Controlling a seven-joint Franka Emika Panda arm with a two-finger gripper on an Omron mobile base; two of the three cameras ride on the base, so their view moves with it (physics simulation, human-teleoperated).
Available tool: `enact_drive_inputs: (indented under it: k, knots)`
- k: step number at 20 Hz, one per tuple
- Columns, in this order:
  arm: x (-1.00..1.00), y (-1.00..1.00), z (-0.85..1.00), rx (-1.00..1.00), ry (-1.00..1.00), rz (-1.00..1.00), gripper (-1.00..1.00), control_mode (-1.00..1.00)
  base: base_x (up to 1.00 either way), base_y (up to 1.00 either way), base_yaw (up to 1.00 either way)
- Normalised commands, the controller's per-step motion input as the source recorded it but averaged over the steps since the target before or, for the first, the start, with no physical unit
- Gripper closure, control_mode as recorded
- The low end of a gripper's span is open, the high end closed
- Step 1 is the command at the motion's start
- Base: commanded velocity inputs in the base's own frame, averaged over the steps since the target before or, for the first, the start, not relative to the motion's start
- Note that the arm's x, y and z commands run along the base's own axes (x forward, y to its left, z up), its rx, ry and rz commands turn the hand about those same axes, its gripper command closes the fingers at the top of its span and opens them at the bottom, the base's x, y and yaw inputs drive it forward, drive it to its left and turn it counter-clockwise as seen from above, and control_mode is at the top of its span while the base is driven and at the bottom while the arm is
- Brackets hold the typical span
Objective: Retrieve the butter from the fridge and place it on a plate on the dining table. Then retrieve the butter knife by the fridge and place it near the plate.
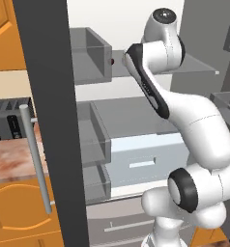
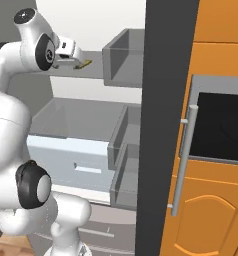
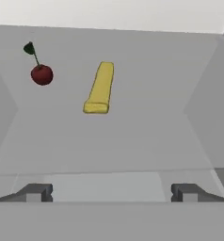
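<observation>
Butter: pale yellow bar, flat on shelf; gripper wide open, empty.

1. The fridge stands open, and its left door and right door flank the opening edge-on like dark walls.
2. Grey door bins on the left door and door bins on the right door jut inward, narrowing the way in at shelf height.
3. The gripper, fingers spread wide, faces the upper shelf, whose near stretch is bare.
4. On that shelf the butter lies lengthwise, with open floor on both sides of it.
5. A cherry sits to its left, apart from it.
6. The shelf's side walls close in to left and right, well apart from the butter.
</observation>
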Motion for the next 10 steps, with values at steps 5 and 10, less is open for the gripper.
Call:
enact_drive_inputs:
  k: [5, 10]
  knots:
    - [0.83, 0.1, -0.15, 0.0, 0.03, 0.0, -1.0, -1.0, 0.0, 0.0, 0.0]
    - [0.85, 0.02, -0.05, 0.0, 0.02, 0.0, -1.0, -1.0, 0.0, 0.0, 0.0]
